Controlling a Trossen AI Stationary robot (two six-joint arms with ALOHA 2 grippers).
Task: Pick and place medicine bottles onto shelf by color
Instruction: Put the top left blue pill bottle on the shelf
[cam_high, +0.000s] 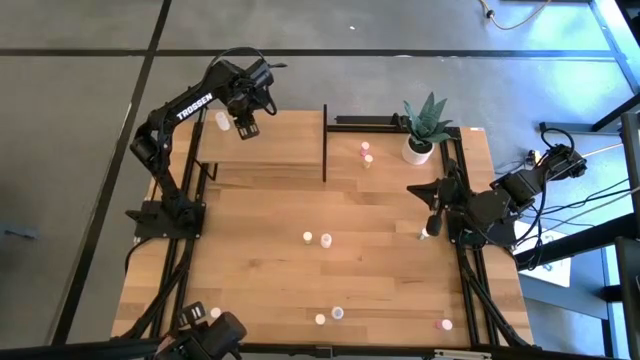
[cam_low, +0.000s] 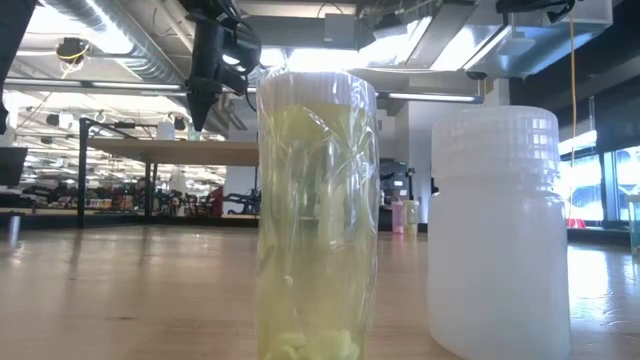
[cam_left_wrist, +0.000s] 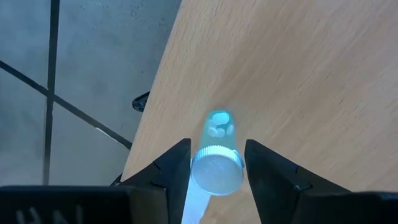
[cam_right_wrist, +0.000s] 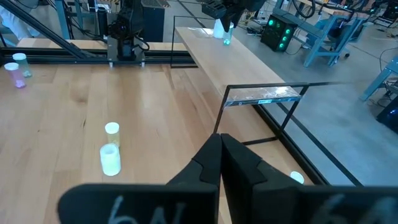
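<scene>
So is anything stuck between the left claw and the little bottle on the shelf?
No. The left gripper has a finger on each side of the bottle, which stands on the shelf. Nothing visible sits between them.

Light-wood shelf (cam_high: 270, 150) — white-capped bottle (cam_left_wrist: 216, 167) — green-leaved plant (cam_high: 426, 118) in white pot (cam_high: 417, 150)

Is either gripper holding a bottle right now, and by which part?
Cannot tell: a white-capped bottle stands between the left gripper fingers at its cap, over the shelf.
</scene>
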